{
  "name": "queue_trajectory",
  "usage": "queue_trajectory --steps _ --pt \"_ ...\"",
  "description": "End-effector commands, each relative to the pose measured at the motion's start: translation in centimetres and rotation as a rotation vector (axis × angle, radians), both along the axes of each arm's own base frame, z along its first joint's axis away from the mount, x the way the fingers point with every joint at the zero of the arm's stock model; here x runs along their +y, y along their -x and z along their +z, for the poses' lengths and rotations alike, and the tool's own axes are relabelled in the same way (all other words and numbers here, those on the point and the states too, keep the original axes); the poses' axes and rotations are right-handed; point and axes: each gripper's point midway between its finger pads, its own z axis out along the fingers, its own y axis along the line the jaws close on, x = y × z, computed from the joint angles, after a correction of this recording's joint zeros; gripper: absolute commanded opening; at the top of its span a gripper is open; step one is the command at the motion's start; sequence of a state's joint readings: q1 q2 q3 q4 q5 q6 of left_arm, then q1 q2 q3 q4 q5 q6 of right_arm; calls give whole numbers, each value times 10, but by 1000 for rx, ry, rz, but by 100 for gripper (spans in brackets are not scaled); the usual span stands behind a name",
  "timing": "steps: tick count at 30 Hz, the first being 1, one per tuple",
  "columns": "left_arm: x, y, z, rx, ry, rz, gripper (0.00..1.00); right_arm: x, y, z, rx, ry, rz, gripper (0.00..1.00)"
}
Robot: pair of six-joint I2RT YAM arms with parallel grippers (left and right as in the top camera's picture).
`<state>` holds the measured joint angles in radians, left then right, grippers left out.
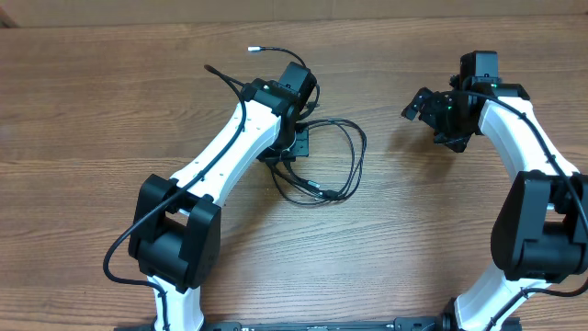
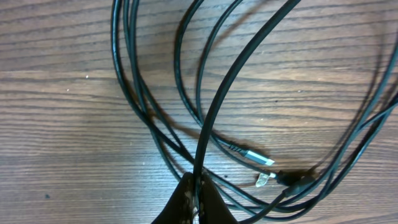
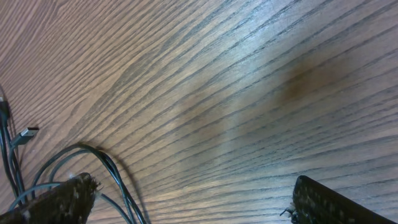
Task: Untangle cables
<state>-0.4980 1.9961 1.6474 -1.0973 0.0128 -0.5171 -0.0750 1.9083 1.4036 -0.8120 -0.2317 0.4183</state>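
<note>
Overhead, the cables (image 1: 349, 184) lie looped in one tangle; left gripper (image 2: 198, 186) pinches a strand, right gripper (image 3: 193, 198) gapes wide, empty. Untangling looks barely begun.

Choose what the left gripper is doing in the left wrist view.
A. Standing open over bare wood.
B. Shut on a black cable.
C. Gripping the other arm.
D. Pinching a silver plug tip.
B: the fingers of the left gripper meet at the picture's lower edge with a black cable rising from between them, while the silver plug tip lies free on the table.
</note>
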Motion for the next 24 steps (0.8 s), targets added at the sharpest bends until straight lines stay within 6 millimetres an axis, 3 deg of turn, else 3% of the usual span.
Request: queue_trajectory --steps 1,12,19,24 --pt "4 0 3 -15 -33 -12 4 -1 -6 15 -42 9 -2 100" --pt "16 13 -5 30 -94 56 4 -1 -6 15 -42 9 -2 100" --pt "30 21 -25 39 -153 122 4 -1 -6 15 -42 9 -2 100" --pt "14 17 -38 29 -63 118 21 -1 -6 15 -42 9 -2 100"
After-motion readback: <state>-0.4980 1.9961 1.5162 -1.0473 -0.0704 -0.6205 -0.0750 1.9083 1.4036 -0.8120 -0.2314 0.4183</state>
